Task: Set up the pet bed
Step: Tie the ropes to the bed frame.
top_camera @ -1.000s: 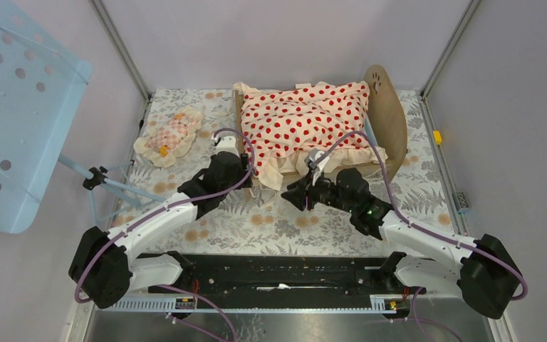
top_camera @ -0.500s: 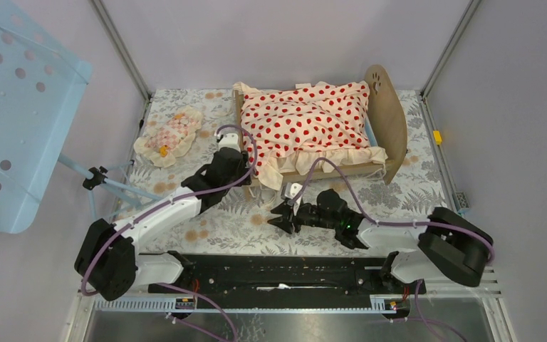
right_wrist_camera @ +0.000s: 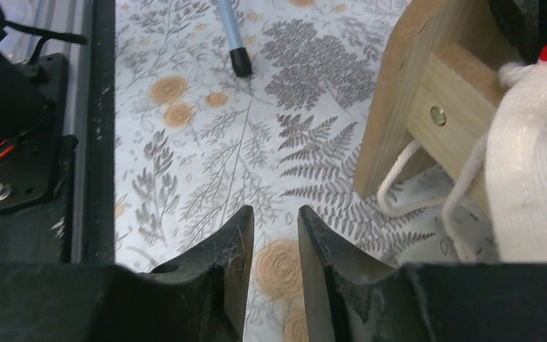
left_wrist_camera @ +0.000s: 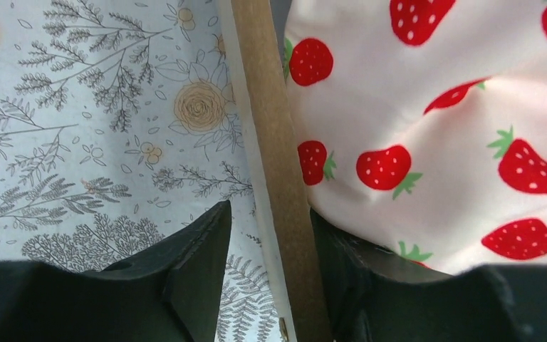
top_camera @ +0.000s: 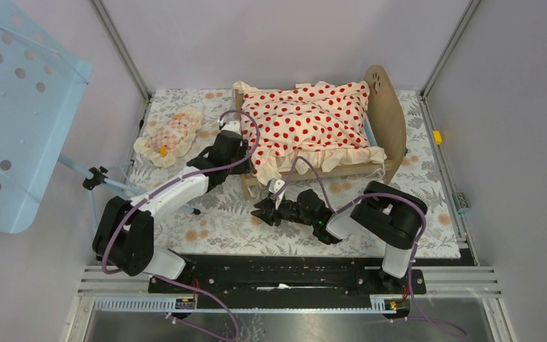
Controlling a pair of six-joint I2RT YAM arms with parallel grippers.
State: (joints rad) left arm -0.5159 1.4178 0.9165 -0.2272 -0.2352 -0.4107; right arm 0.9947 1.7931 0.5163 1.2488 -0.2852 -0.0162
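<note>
The pet bed (top_camera: 387, 117) stands at the back of the table, its rounded headboard on the right. A red-dotted cream blanket (top_camera: 306, 121) covers its top and hides the mattress. My left gripper (top_camera: 236, 147) is at the bed's left end. In the left wrist view the left gripper (left_wrist_camera: 271, 214) is open astride the wooden footboard (left_wrist_camera: 271, 142), with one finger (left_wrist_camera: 192, 263) outside and a gap to the wood. The other finger (left_wrist_camera: 356, 271) sits under the blanket (left_wrist_camera: 434, 142). My right gripper (top_camera: 261, 211) lies low in front of the bed, slightly open and empty (right_wrist_camera: 276, 214).
A small pink pillow (top_camera: 167, 137) lies left of the bed. A blue perforated panel on a stand (top_camera: 21, 114) leans over the left side, and its rod tip (right_wrist_camera: 233, 43) rests on the floral mat. The bed's near leg (right_wrist_camera: 427, 107) and loose cords (right_wrist_camera: 399, 196) are right of my right fingers.
My right gripper has drawn back from the bed's front rail, dropped low to the mat and moved left, its jaws narrowing. My left gripper slid farther along the footboard, its jaws narrowing too.
</note>
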